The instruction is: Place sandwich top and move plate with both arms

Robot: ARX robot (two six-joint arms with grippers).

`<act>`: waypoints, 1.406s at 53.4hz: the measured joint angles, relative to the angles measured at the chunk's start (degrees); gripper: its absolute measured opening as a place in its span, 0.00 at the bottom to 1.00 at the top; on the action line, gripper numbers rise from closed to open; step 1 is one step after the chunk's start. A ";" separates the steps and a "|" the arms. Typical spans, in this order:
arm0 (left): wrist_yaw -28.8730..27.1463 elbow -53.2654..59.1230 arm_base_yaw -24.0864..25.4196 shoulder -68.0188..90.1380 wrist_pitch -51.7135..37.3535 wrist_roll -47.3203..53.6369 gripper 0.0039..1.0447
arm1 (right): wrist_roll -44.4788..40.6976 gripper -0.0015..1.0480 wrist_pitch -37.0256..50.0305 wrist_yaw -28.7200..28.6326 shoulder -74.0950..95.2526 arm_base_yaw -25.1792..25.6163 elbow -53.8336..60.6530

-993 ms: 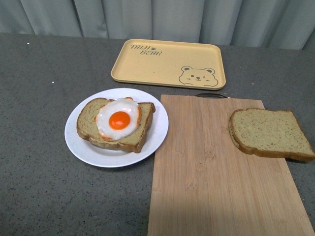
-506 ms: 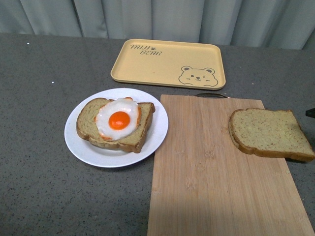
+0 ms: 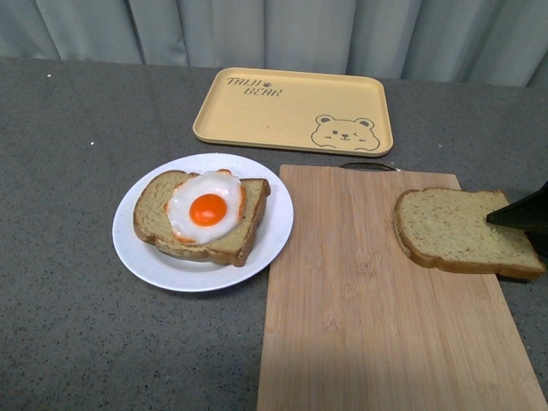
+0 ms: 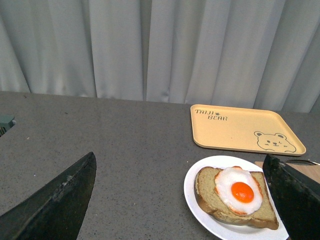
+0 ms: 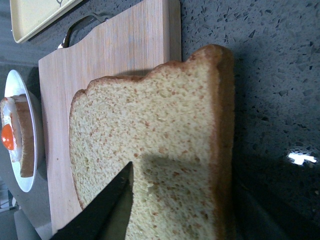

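Note:
The sandwich top [image 3: 449, 229], a bare brown slice, lies at the right edge of the wooden board, partly hanging off it. My right gripper [image 3: 521, 214] comes in from the right, open, with one finger tip over the slice. In the right wrist view that finger [image 5: 107, 207] lies over the sandwich top [image 5: 160, 130], while the other finger is lost against the dark table past the crust. The white plate [image 3: 150, 261] holds a bread slice with a fried egg [image 3: 205, 208]. My left gripper [image 4: 179, 159] hangs open above the table, short of the plate [image 4: 192, 192].
A yellow bear tray [image 3: 291, 107] lies behind the plate and the board. The wooden cutting board [image 3: 368, 308] runs from the middle to the front right, its metal handle toward the tray. Grey curtains close off the back.
My right gripper has come into the front view from the right edge and reached the sandwich top. The slice has shifted slightly left. Plate and tray have not moved.

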State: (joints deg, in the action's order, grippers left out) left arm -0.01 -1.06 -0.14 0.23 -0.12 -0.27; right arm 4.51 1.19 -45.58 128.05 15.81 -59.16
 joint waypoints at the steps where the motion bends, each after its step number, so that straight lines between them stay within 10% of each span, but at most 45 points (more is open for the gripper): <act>1: 0.02 0.00 0.00 0.00 0.00 0.02 0.94 | 0.11 0.42 0.00 0.50 0.00 -0.07 0.00; 16: 0.02 0.00 0.00 0.00 0.00 0.00 0.94 | -0.22 0.02 -0.74 0.81 -2.08 0.17 1.20; 27: 0.02 0.00 0.00 0.00 0.00 0.02 0.94 | 7.10 0.02 13.27 -9.79 -17.51 -2.51 10.10; 45: 0.00 0.00 0.00 0.00 0.00 0.02 0.94 | 33.94 0.02 44.61 -5.51 -15.65 -21.07 13.79; 75: 0.00 0.00 0.00 0.00 0.00 0.02 0.94 | 46.66 0.02 47.06 1.62 -0.07 -35.54 4.22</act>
State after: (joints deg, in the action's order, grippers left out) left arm -0.01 -1.06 -0.14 0.23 -0.12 -0.25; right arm 51.18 48.25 -43.97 127.98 -19.73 -54.94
